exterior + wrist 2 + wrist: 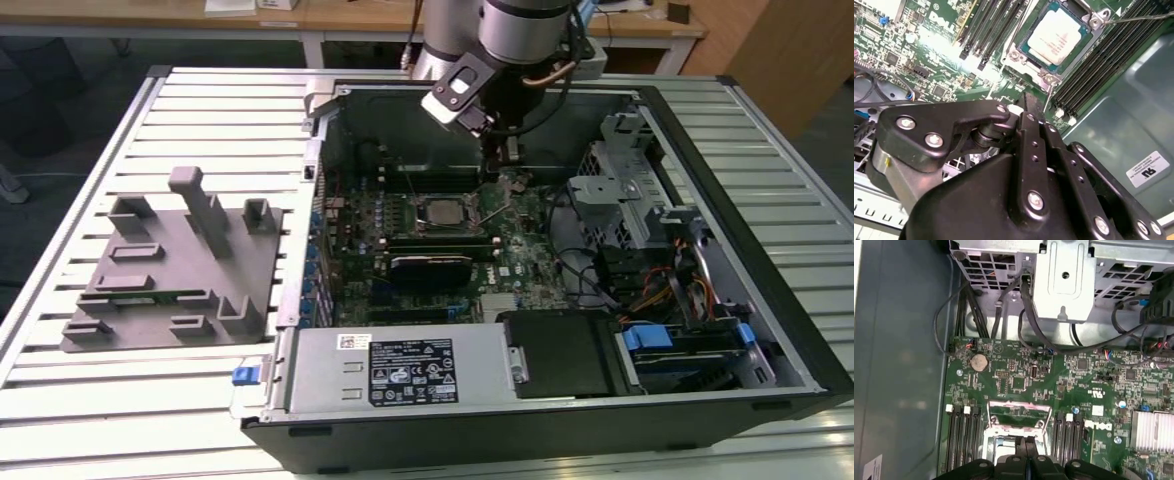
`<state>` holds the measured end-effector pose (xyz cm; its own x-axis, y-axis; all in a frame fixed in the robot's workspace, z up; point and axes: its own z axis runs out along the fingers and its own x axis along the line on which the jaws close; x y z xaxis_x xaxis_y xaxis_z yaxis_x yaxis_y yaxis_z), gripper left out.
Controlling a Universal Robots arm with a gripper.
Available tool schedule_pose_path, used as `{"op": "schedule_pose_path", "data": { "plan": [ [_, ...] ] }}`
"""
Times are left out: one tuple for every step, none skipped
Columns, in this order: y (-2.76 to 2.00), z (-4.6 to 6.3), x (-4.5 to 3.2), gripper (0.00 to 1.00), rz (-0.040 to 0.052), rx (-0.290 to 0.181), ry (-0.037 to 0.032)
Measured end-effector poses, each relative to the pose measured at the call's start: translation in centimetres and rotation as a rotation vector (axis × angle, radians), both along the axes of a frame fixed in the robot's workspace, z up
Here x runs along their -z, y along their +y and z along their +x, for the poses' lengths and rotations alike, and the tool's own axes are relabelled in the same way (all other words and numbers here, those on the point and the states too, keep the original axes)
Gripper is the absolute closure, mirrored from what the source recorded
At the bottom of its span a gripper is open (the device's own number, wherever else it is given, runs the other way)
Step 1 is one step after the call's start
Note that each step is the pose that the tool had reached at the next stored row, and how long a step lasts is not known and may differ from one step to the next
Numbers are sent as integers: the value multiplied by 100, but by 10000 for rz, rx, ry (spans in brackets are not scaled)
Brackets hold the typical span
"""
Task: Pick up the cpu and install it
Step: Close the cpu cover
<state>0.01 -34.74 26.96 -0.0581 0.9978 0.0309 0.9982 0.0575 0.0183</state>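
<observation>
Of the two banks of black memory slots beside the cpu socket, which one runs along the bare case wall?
The bank bordering the grey-green case wall; the other bank, across the cpu, has green board beside it.

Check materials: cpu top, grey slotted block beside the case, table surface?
cpu: pale silvery lid with a satin sheen, looks like metal, on a green-edged base.
grey block: uniform matte grey with no glints, probably plastic.
table: ribbed silvery slats with soft reflections, likely aluminium.

Case point(534, 432) lies on table point(80, 400); block point(160, 270) at the exterior view's left; cpu point(442, 211) in socket point(1015, 54) inside case.
</observation>
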Motion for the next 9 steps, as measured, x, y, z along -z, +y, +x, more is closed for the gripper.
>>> {"op": "schedule_pose_path", "data": {
  "plan": [
    [3,5,5,89,-4,1,-1],
    [4,9,9,89,-10,0,-1],
    [5,16,11,89,-17,1,-1],
    [4,27,11,89,-22,1,0],
    [4,42,11,89,-23,1,0],
    [5,63,12,89,-24,2,-1],
    [5,86,13,89,-22,1,0],
    [6,107,15,89,-21,0,0],
    [7,123,17,89,-21,0,0]
  ]
}}
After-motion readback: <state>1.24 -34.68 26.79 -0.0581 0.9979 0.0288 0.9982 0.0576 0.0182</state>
